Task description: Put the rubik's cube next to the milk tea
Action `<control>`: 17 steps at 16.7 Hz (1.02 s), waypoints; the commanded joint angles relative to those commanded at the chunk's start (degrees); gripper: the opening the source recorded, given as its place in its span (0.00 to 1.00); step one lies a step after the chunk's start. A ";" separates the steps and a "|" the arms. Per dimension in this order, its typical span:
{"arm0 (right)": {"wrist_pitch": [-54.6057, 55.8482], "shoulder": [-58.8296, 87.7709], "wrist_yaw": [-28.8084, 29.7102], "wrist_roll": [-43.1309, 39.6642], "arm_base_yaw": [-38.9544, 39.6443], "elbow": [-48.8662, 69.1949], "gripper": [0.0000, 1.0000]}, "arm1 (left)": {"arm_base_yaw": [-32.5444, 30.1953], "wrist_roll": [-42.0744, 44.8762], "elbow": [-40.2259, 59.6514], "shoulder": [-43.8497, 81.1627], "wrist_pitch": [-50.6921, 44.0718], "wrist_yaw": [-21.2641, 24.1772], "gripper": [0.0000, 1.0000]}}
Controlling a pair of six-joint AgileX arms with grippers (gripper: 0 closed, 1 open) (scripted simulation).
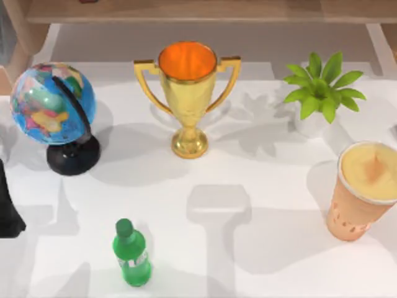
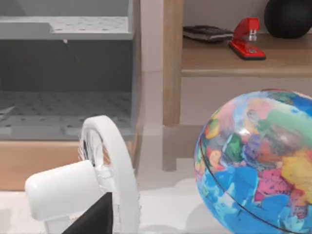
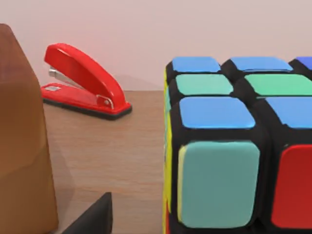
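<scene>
The rubik's cube [image 3: 229,161] stands on a wooden shelf [image 3: 122,151], very close in the right wrist view, showing blue, green, teal and red stickers. One dark fingertip [image 3: 91,218] of my right gripper shows just beside the cube with a gap between them, so the gripper is open and holds nothing. The milk tea [image 1: 363,189], an orange-tan cup with a creamy top, stands at the table's right edge. My left arm [image 1: 7,208] is parked at the left edge. Its dark fingertip [image 2: 92,219] appears near a white fan [image 2: 105,180], and it is open too.
A globe [image 1: 53,105] stands at the table's back left, a gold trophy [image 1: 188,93] at back centre, a potted plant [image 1: 319,93] at back right and a green bottle [image 1: 131,254] near the front. On the shelf a red stapler [image 3: 83,83] and a brown block [image 3: 22,146] lie near the cube.
</scene>
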 joint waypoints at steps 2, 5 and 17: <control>0.00 0.00 0.00 0.00 0.00 0.00 1.00 | 0.00 0.00 0.00 0.00 0.00 0.00 1.00; 0.00 0.00 0.00 0.00 0.00 0.00 0.85 | 0.00 0.00 0.00 0.00 0.00 0.00 1.00; 0.00 0.00 0.00 0.00 0.00 0.00 0.00 | 0.00 0.00 0.00 0.00 0.00 0.00 1.00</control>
